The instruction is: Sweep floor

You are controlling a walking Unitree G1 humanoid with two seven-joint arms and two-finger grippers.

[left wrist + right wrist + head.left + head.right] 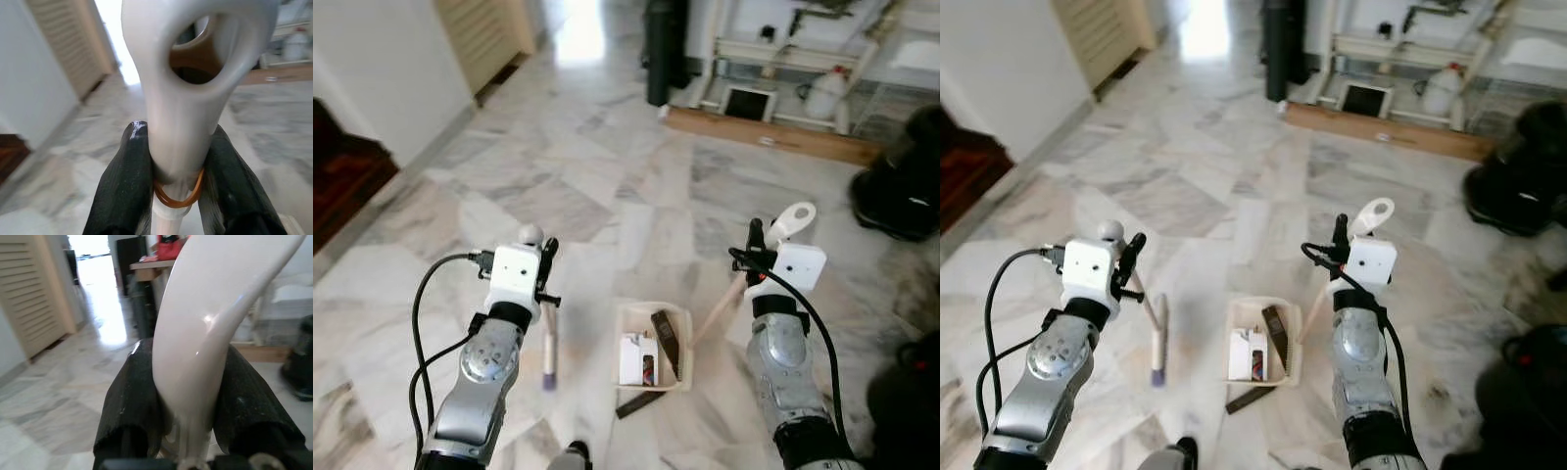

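Item: broom and dustpan, both in grip, debris partly collected.

Nearest me, the left gripper (171, 186) has its black fingers (122, 186) clamped on the white looped end of the broom handle (195, 73) (an orange rubber band circles it just below the loop); the shaft runs down and slightly forward to the broom head (549, 364), which rests on the marble floor (607, 186) just left of the dustpan (651, 345). The right gripper (188, 396) is closed on the dustpan handle (793, 219), whose stick slants down and leftward to the pan between my arms. The pan holds a white packet and dark pieces; one dark strip (639, 402) lies on the floor at its near edge. I judge the next stroke runs rightward from the broom head into the pan, so the left arm leads. Farther off, a wooden board (764, 134) lies before a white rack.
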